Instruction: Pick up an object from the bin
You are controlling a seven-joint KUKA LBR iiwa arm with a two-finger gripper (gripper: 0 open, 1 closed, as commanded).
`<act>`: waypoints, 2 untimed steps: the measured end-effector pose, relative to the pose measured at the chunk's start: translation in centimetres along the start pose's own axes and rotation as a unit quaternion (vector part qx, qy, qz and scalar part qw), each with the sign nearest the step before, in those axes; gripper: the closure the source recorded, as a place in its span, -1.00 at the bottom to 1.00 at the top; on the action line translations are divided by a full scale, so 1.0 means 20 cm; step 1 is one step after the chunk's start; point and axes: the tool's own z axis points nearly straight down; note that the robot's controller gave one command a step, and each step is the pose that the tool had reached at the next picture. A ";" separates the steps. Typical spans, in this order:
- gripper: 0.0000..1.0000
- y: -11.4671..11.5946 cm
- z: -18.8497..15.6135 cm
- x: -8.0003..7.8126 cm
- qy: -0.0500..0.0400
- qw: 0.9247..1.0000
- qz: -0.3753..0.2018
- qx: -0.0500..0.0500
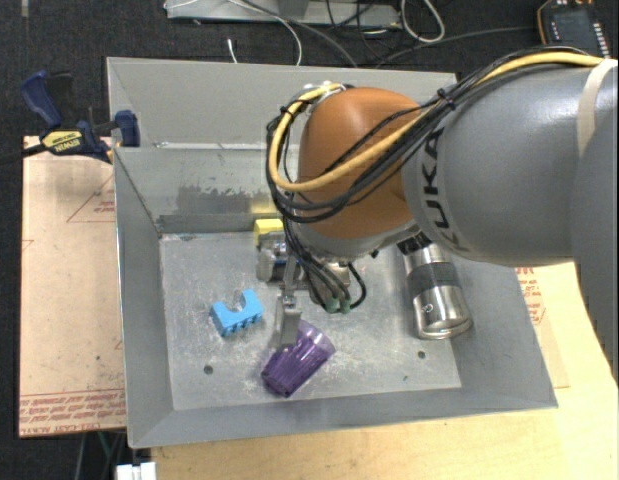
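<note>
Near the front wall of the bin (369, 410) lies a purple ribbed cup (297, 361), tipped on its side. Its long way runs from the front left to the back right. Right over its back edge hangs the hand (287, 330). It is so close that it may touch the cup, but I cannot be sure. I cannot tell if the hand is open or closed. The cup sits just below the hand and a bit in front. A small blue block (236, 314) lies near, to the view's left. A shiny metal can (436, 296) lies well apart, to the right.
</note>
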 end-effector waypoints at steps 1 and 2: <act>-1.00 -0.01 0.01 0.00 0.001 1.000 0.001 0.002; -1.00 -0.28 0.32 0.16 0.002 0.992 -0.130 0.001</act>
